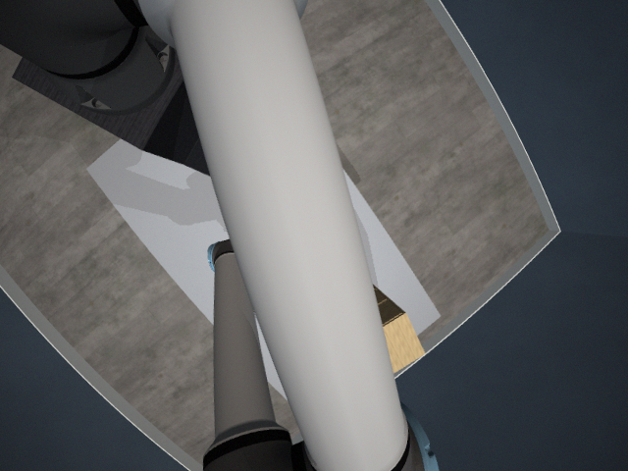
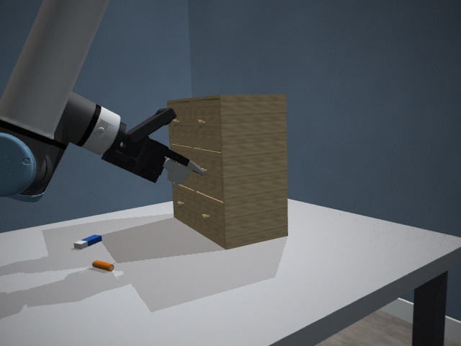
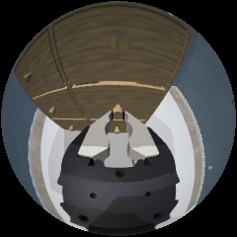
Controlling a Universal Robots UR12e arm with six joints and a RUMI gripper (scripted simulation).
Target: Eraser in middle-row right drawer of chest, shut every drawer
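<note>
The wooden chest (image 2: pixel 238 167) stands upright on the white table, with three rows of two drawers, all of them shut. My gripper (image 2: pixel 199 170) is at the chest's front, shut on the knob (image 2: pixel 203 170) of the right drawer in the middle row. In the wrist view the fingers pinch that small knob (image 3: pixel 117 110) against the drawer front. The blue and white eraser (image 2: pixel 87 241) lies on the table to the left of the chest, apart from the gripper. In the top view the arm hides almost all of it; only a corner of the chest (image 1: pixel 400 329) shows.
An orange battery-like cylinder (image 2: pixel 103 265) lies on the table in front of the eraser. The table's edge runs along the right and front. My arm reaches in from the left, above the eraser.
</note>
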